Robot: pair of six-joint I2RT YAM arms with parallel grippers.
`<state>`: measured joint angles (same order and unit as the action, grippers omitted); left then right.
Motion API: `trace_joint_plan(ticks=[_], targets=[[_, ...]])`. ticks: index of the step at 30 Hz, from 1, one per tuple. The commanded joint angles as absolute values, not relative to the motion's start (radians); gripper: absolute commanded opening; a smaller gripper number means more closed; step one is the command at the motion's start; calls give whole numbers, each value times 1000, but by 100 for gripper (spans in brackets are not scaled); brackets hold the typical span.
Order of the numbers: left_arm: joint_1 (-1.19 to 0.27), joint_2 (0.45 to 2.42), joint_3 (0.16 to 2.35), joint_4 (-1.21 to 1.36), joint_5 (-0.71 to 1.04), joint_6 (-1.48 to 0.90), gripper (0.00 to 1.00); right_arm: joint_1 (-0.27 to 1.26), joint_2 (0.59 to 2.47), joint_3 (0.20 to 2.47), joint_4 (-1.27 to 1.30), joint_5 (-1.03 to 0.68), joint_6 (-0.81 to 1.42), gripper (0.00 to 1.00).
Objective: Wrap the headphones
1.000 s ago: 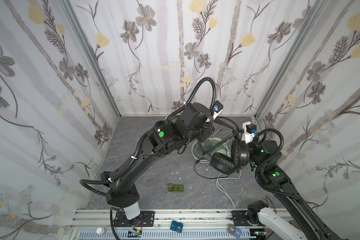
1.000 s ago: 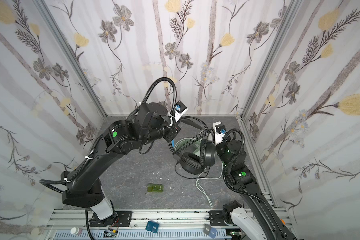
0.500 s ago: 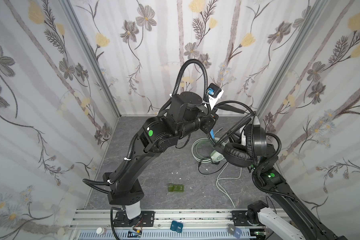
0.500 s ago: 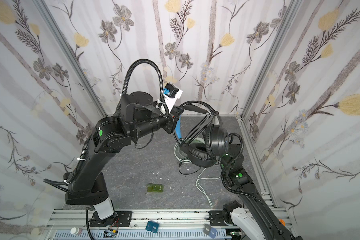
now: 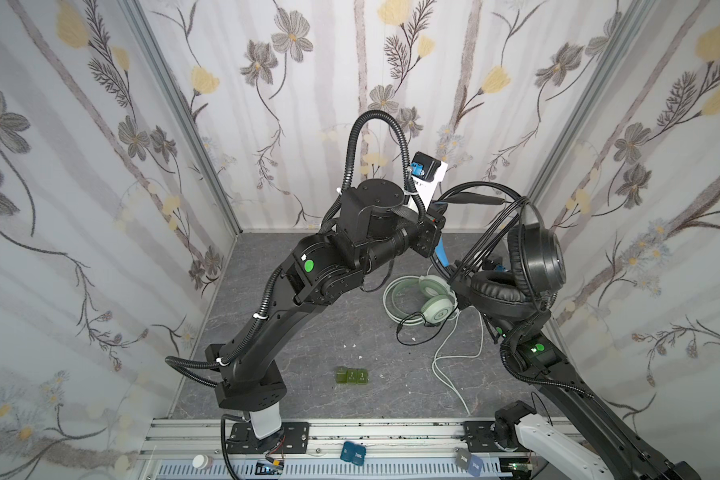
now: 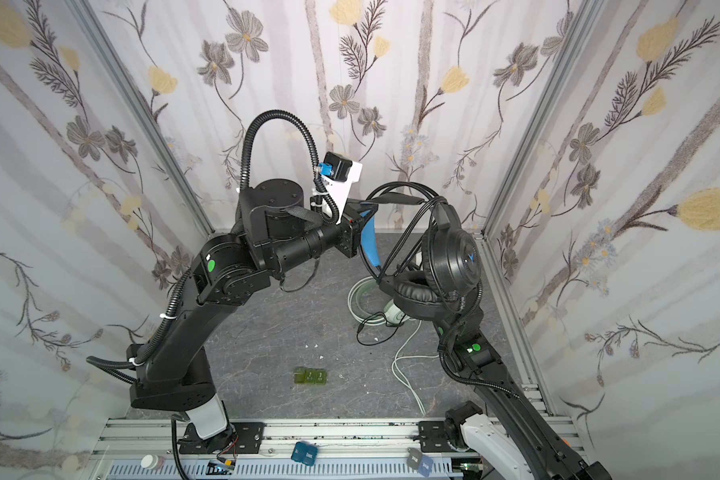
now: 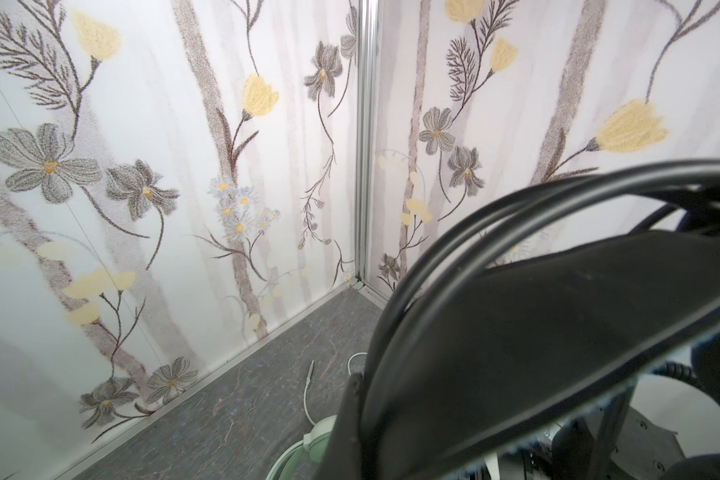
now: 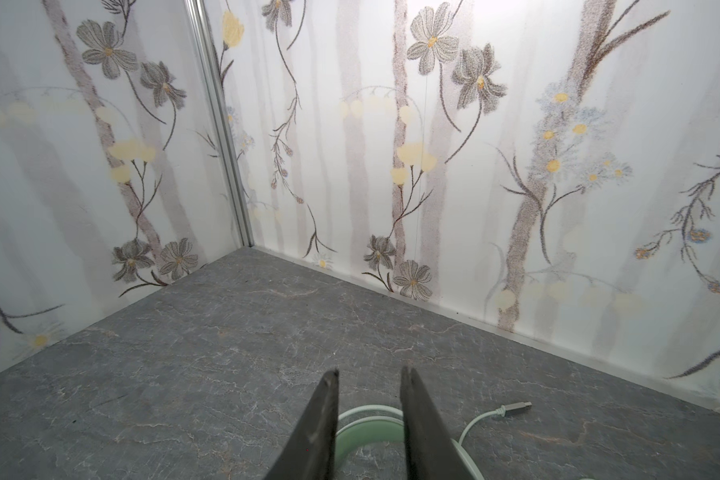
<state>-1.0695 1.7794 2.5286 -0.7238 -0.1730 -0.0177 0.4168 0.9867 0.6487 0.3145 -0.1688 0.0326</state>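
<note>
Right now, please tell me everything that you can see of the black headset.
The black headset hangs in the air above the table, gripped at its blue inner band by the shut left gripper. It has a double arch and two round plastic-looking cups, one turned to show its padded cushion. Several strands of its black cable stretch from arch to cups. Whether the right arm touches it, I cannot tell.

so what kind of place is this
Probably a robot test cell, not a home: left arm and right arm mounted on an aluminium rail, floral wallpaper panels boxing in a small grey tabletop, a black headset held aloft.
</note>
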Motion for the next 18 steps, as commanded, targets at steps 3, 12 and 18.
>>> trace_joint_plan(ticks=[3,12,18], targets=[[-1068,1781,2534,-475,-191,-117,0,425,1007,591,437,-287,63,30],[-1059,1798,2549,-429,-240,-156,0,457,1032,506,501,-340,95,26],[-1045,1774,2488,-344,-319,-193,0,484,1077,495,464,-386,83,12]])
